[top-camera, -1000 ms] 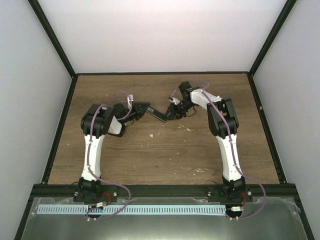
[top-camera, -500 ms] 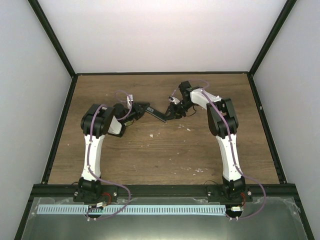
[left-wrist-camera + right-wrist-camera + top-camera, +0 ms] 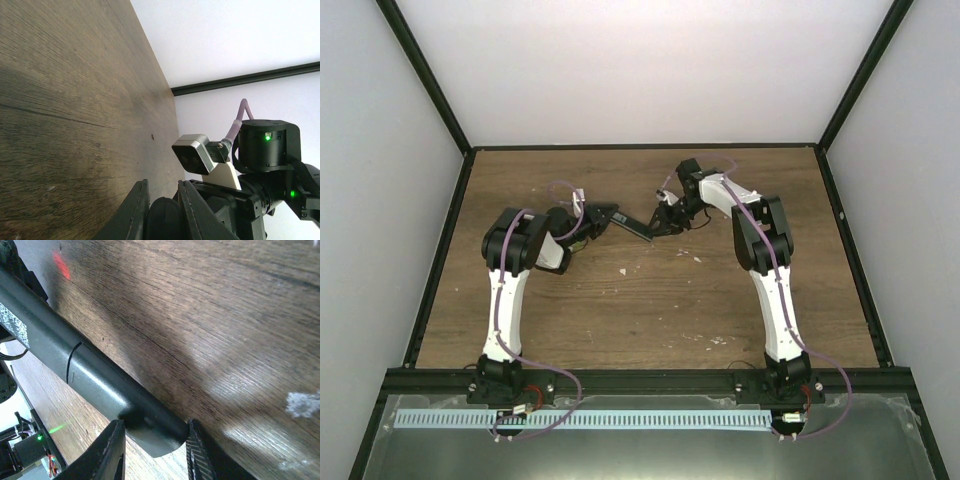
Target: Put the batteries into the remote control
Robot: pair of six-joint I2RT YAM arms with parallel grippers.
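Where the two arms meet over the table [image 3: 650,310], just toward 12 o'clock of its middle, the top view shows the remote control [image 3: 636,227] bridging them, with the left gripper [image 3: 607,217] at its 9 o'clock end and the right gripper [image 3: 663,222] at its 3 o'clock end. From the left wrist, the jaws pinch the remote's rounded black end. From the right wrist, the jaws stand part open around its other end; the bar runs toward 10 o'clock, and a pale speck [image 3: 302,404] lies on the wood at 3 o'clock.
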